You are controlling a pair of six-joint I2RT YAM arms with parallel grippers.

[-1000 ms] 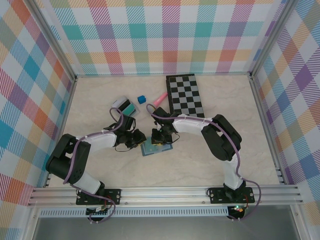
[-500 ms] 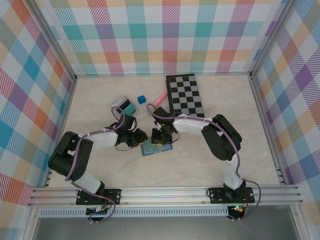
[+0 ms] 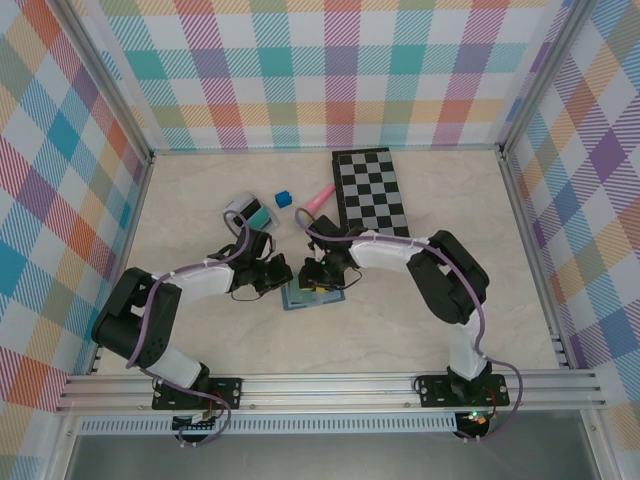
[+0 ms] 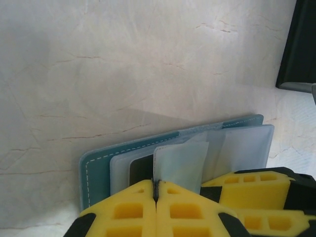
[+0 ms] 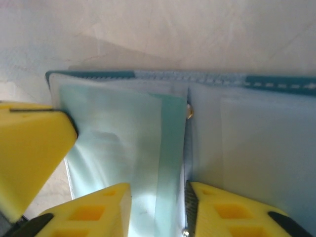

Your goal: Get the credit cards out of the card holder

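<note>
While the card holder (image 4: 96,165) lies open on the worktop (image 4: 148,74), the left pincer (image 4: 155,187) is clenched at a clear sleeve (image 4: 180,160) and the right pincer (image 5: 158,190) stands released over a green-teal card (image 5: 173,148). A pull could drag the whole holder if the sleeve clings.

Looks like a robotics lab test cell: pale marble-look desk (image 3: 440,190) boxed in by aluminium rails (image 3: 330,385) and pastel plaid walls (image 3: 320,70), left arm (image 3: 195,282) and right arm (image 3: 445,285) bolted at its near edge.
</note>
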